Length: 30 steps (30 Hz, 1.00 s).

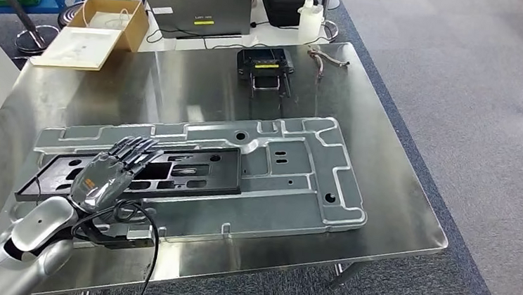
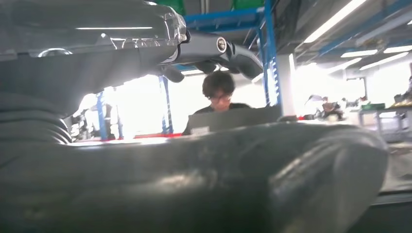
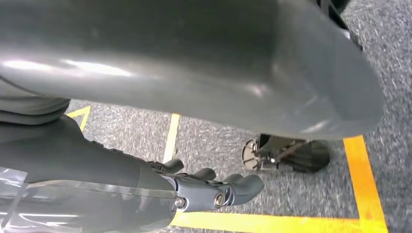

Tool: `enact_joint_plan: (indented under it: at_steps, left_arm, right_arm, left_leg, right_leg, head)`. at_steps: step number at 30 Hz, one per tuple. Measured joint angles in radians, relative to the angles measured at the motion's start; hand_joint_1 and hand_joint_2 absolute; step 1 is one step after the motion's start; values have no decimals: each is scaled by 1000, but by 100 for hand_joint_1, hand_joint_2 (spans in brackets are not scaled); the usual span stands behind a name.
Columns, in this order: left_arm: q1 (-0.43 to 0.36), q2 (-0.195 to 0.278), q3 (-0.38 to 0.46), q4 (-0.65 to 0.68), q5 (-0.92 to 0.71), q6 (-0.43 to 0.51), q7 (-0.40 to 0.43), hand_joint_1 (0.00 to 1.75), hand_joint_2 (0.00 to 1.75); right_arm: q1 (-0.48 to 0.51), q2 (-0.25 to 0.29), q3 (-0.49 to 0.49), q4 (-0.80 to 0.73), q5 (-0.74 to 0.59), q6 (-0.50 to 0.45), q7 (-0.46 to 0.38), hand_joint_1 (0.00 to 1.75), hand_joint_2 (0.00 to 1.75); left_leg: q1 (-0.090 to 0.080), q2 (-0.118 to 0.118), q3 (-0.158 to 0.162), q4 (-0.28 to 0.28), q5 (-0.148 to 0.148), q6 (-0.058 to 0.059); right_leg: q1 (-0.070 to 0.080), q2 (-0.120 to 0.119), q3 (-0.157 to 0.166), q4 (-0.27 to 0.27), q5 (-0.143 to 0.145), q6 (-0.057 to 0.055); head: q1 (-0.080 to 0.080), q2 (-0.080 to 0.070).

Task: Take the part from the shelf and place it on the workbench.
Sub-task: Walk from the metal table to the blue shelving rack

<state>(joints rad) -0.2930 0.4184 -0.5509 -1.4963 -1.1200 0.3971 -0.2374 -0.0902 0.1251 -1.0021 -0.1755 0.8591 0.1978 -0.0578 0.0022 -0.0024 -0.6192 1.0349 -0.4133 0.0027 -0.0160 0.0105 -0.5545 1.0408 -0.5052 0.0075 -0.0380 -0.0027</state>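
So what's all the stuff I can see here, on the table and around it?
Metal panel: one, grey, lying flat mid-table.
Black part: one, flat on the panel's left half.
Steel table: one, silver.
Black device: one, yellow-labelled, table's far side.
Cardboard box: one, brown, open, far left.
Laptop: one, grey, beyond the table.
White bottle: one, beside the laptop.
Person: one, behind the laptop.
Left hand: silver-grey, over the black part.
Right hand: grey, hanging above carpet with yellow lines.

from the head we look steeply down on the desk (image 1: 381, 199). our left wrist camera sits low, facing level across it toward the laptop (image 1: 198, 14), shared with the head view. our right wrist camera faces the floor (image 3: 301, 194).
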Motion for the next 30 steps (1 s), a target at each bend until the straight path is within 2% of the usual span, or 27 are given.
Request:
enact_joint_plan:
  at_steps: [2, 3, 4, 5, 7, 8, 9, 10, 12, 13, 14, 15, 17, 18, 19, 20, 22, 23, 24, 25, 26, 27, 28, 29, 30]
  left_arm:
    - [10, -1, 0, -13, -7, 1, 4, 0, 0]
    - [17, -1, 0, -21, -12, 0, 8, 0, 0]
    - [24, -1, 0, -30, -17, 0, 12, 0, 0]
    - [29, -2, -1, -38, -22, -1, 16, 0, 0]
    - [40, -2, -2, -52, -33, -2, 23, 0, 0]
    - [47, -3, -2, -58, -39, -4, 26, 0, 0]
    - [54, -4, -3, -65, -43, -5, 28, 0, 0]
    - [59, -5, -3, -71, -47, -6, 30, 0, 0]
    - [62, -6, -3, -85, -51, -7, 32, 0, 0]
    - [62, -7, -3, -92, -53, -7, 33, 0, 0]
    - [61, -7, -2, -98, -53, -8, 33, 0, 0]
    - [61, -8, -2, -102, -54, -9, 33, 0, 0]
    - [64, -8, -2, -108, -57, -10, 34, 0, 0]
    - [64, -9, -2, -111, -60, -12, 34, 0, 0]
    - [65, -10, -3, -115, -63, -14, 36, 0, 0]
    - [65, -10, -3, -119, -67, -15, 38, 0, 0]
    - [70, -11, -3, -128, -76, -18, 43, 0, 0]
    - [74, -12, -3, -131, -80, -18, 45, 0, 0]
    - [77, -12, -3, -135, -83, -19, 48, 0, 0]
    - [80, -12, -2, -138, -86, -19, 49, 0, 0]
    - [81, -12, -2, -141, -89, -20, 50, 0, 0]
    - [81, -12, -1, -146, -91, -21, 51, 0, 0]
    - [81, -12, 1, -151, -93, -21, 51, 0, 0]
    - [81, -12, 3, -156, -95, -22, 52, 0, 0]
    - [81, -11, 5, -160, -95, -22, 52, 0, 0]
  right_arm:
    - [3, 0, 0, 0, 0, -1, -8, 0, 0]
    - [6, 0, 0, 0, 0, -2, -13, 0, 0]
    - [8, -1, 0, 0, 0, -2, -17, 0, 0]
    - [11, -1, 0, 0, 0, -2, -19, 0, 0]
    - [15, -2, 0, 0, 1, -3, -21, 0, 0]
    - [17, -1, 0, 0, 1, -4, -22, 0, 0]
    - [18, -1, 0, 0, 1, -4, -24, 0, 0]
    - [19, -1, 0, 0, 1, -4, -25, 0, 0]
    - [20, -1, 0, 0, 1, -5, -27, 0, 0]
    - [19, 0, 0, 0, 1, -5, -27, 0, 0]
    - [19, 0, 0, 0, 1, -5, -28, 0, 0]
    - [19, 1, 0, 0, 1, -5, -29, 0, 0]
    - [20, 2, 0, 0, 1, -5, -32, 0, 0]
    - [20, 2, 0, 0, 0, -5, -33, 0, 0]
    - [21, 1, 0, 0, 0, -5, -35, 0, 0]
    - [21, 1, 0, 0, 0, -5, -36, 0, 0]
    - [21, 1, 0, 0, 0, -4, -38, 0, 0]
    - [21, 1, 0, 0, -1, -4, -39, 0, 0]
    - [21, 1, 0, 0, -1, -4, -40, 0, 0]
    - [21, 1, 0, 0, -1, -3, -42, 0, 0]
    - [21, 1, 0, 0, -2, -3, -43, 0, 0]
    - [19, 1, 0, 0, -3, -2, -44, 0, 0]
    - [18, 1, 0, 0, -3, -2, -45, 0, 0]
    - [16, 1, 0, 0, -3, -1, -46, 0, 0]
    - [15, 1, 0, 0, -3, -1, -47, 0, 0]
  left_leg:
    - [3, -1, -3, -1, 4, -14]
    - [5, -1, -8, 7, -8, -20]
    - [7, 0, -19, 31, -34, -25]
    - [9, 0, -36, 78, -76, -29]
    - [10, 0, -73, 204, -161, -35]
    - [10, 0, -80, 250, -185, -36]
    - [10, 0, -69, 260, -190, -35]
    - [9, 0, -38, 231, -177, -32]
    - [7, 0, 61, 93, -136, -20]
    - [4, 1, 99, 30, -120, -14]
    - [0, 1, 122, -11, -112, -8]
    - [-4, 1, 128, -27, -110, -4]
    - [-5, 2, 122, -32, -93, 6]
    - [-3, 4, 119, -38, -80, 12]
    - [0, 7, 113, -45, -67, 19]
    - [2, 9, 103, -49, -53, 24]
    - [0, 11, 75, -48, -32, 30]
    - [-1, 12, 60, -46, -22, 30]
    - [-1, 12, 44, -44, -12, 29]
    - [-1, 13, 28, -40, -3, 27]
    - [0, 13, 13, -36, 5, 24]
    - [0, 13, -1, -29, 12, 20]
    - [-1, 13, -14, -22, 18, 16]
    - [-2, 13, -23, -15, 23, 10]
    - [-3, 13, -28, -10, 30, 5]
  right_leg:
    - [1, 0, -7, -2, 11, -15]
    - [0, -1, -11, -4, 18, -23]
    - [-1, -3, -17, -6, 25, -31]
    - [-1, -5, -25, -6, 32, -37]
    - [2, -7, -44, -5, 45, -43]
    - [4, -8, -54, -4, 52, -44]
    - [5, -8, -64, -3, 59, -44]
    - [7, -8, -73, -2, 65, -43]
    - [9, -8, -86, 0, 78, -40]
    - [10, -9, -90, 0, 85, -35]
    - [10, -9, -93, -1, 91, -30]
    - [9, -10, -94, -2, 98, -24]
    - [7, -11, -95, -6, 109, -9]
    - [6, -10, -99, -1, 103, -3]
    - [6, -9, -107, 16, 78, 1]
    - [6, -9, -120, 52, 38, 5]
    - [3, -9, -151, 166, -61, 9]
    - [2, -9, -159, 220, -89, 12]
    - [2, -9, -155, 252, -95, 15]
    - [1, -9, -136, 252, -80, 16]
    - [0, -10, -101, 222, -55, 17]
    - [-1, -10, -51, 163, -35, 16]
    - [0, -10, 3, 90, -30, 14]
    - [1, -8, 43, 32, -34, 9]
    - [2, -7, 67, -8, -42, 4]
  head:
    - [0, 0]
    - [0, 0]
    - [0, 0]
    - [0, 0]
    - [0, 0]
    - [0, 0]
    - [0, 0]
    - [0, 0]
    - [0, 0]
    - [0, 0]
    - [0, 0]
    - [0, 0]
    - [0, 0]
    - [0, 0]
    - [0, 0]
    - [0, 0]
    - [0, 0]
    - [0, 0]
    - [0, 0]
    - [0, 0]
    - [0, 0]
    - [0, 0]
    - [0, 0]
    - [0, 0]
    - [0, 0]
